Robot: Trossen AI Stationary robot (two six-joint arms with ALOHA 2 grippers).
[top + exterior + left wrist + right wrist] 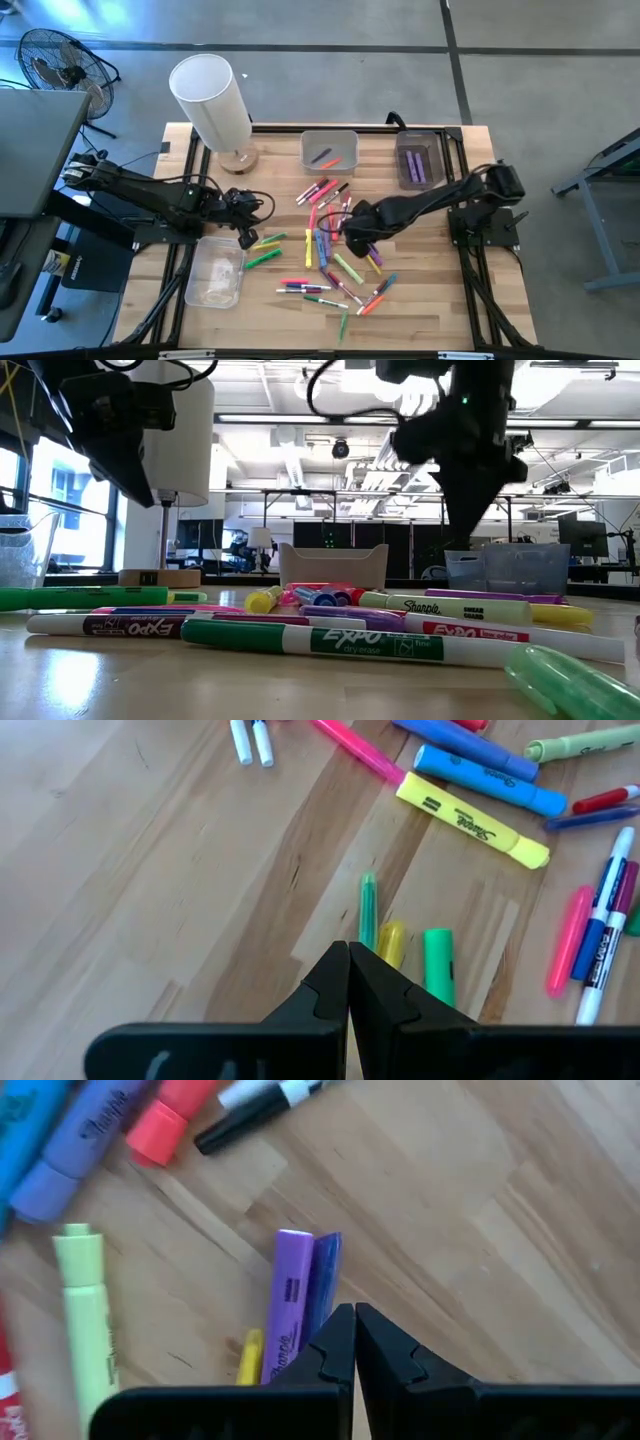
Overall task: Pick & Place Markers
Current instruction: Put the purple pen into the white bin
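The left gripper (247,238) hangs over the left part of the tabletop (430,300), fingers pressed together and holding nothing. In the left wrist view the closed tips (348,982) sit directly above a short cluster: a thin green marker (368,910), a yellow marker (391,942) and a thick green marker (438,963), all three lying roughly side by side and running on ahead from the fingertips. In the high view this cluster lies just right of the gripper, between an empty clear bin (215,270) and the main scatter.

The markers (330,260) are spread loose across the middle of the tabletop. A few lie in the grey bin (329,151) at the far edge, and more in the bin (418,160) to its right.

The right gripper (350,240) hovers over the right side of the scatter, fingers likewise pressed together and empty. In the right wrist view a purple marker (288,1300) and a blue marker (322,1285) lie touching each other, just ahead of the tips, long axes roughly in line with the gripper's forward direction.

Judgement: each arm has a candidate directly beneath it. Either gripper must spread first, with its fingers set across the marker's axis.
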